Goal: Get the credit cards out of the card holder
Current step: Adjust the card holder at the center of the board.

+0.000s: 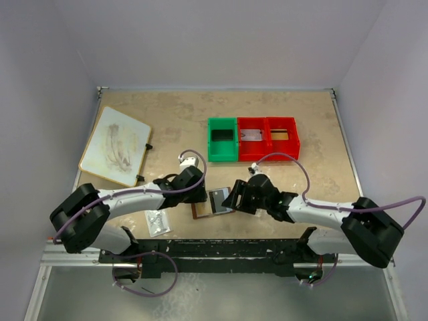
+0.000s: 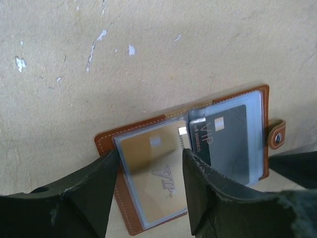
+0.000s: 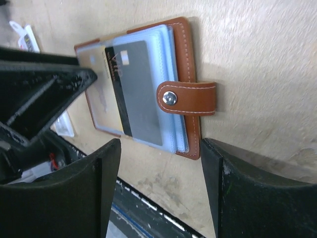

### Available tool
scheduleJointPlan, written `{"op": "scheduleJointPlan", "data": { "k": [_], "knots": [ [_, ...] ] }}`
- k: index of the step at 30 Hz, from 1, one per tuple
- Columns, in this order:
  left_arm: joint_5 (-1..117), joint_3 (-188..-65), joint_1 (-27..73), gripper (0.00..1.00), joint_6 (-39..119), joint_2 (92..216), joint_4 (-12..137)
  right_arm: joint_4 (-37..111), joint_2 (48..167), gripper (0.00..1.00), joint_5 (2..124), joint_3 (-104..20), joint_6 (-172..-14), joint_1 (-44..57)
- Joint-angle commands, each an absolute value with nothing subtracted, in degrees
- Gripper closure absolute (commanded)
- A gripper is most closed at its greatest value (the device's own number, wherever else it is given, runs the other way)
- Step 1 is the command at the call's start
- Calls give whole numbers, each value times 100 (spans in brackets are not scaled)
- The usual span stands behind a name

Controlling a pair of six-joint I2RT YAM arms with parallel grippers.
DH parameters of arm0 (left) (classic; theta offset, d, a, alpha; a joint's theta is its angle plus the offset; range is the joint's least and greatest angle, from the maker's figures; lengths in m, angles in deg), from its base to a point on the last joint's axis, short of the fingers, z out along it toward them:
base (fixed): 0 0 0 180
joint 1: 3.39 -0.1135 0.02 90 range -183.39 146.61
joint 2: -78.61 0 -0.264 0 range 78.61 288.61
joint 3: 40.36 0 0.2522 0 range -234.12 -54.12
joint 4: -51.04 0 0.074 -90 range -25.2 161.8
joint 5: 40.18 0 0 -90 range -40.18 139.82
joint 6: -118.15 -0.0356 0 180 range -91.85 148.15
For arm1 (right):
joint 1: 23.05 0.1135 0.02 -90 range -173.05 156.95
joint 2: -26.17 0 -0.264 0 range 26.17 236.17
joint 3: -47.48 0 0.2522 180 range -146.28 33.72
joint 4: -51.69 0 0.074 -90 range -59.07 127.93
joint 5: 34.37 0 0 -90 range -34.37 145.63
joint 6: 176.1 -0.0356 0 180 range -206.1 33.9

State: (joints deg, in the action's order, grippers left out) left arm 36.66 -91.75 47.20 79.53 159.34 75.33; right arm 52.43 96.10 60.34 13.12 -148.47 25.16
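Brown leather card holder lies open by the table's near edge. The golden card and grey card sit sleeved, neither removed yet. Left gripper and right gripper gape, empty.

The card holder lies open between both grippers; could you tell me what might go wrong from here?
The golden card sits in a clear sleeve, so the left gripper could pinch both together and drag the whole card holder. The right gripper could snag the snap tab.
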Motion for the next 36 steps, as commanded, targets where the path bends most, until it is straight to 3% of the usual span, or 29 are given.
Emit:
{"op": "scheduleJointPlan", "data": {
  "k": [1, 7, 11, 17, 21, 28, 36],
  "knots": [
    [3897, -8875, 4710, 49, 8053, 15553, 7363, 4510, 9727, 31, 5287, 711, -14604, 2498],
    [3787, -8371, 4758, 51, 8443, 14756, 7492, 3898, 9682, 30, 4956, 214, -14322, 2441],
    [3165, -8440, 4750, 45, 8404, 14140, 7891, 3622, 9367, 29, 5190, 424, -14386, 2441],
    [2732, -9297, 4660, 41, 7720, 14593, 8173, 4355, 8623, 28, 5757, 1349, -14679, 2441],
    [3321, -9522, 4340, 39, 7381, 15262, 7685, 5198, 8464, 29, 6123, 1831, -14906, 2441],
    [4170, -9283, 4322, 40, 7412, 16127, 6963, 5677, 9127, 28, 6400, 1639, -14932, 2441],
    [4676, -8204, 4336, 44, 7925, 15272, 6610, 6267, 10198, 28, 6232, 1200, -15047, 2202]
  ]
}}
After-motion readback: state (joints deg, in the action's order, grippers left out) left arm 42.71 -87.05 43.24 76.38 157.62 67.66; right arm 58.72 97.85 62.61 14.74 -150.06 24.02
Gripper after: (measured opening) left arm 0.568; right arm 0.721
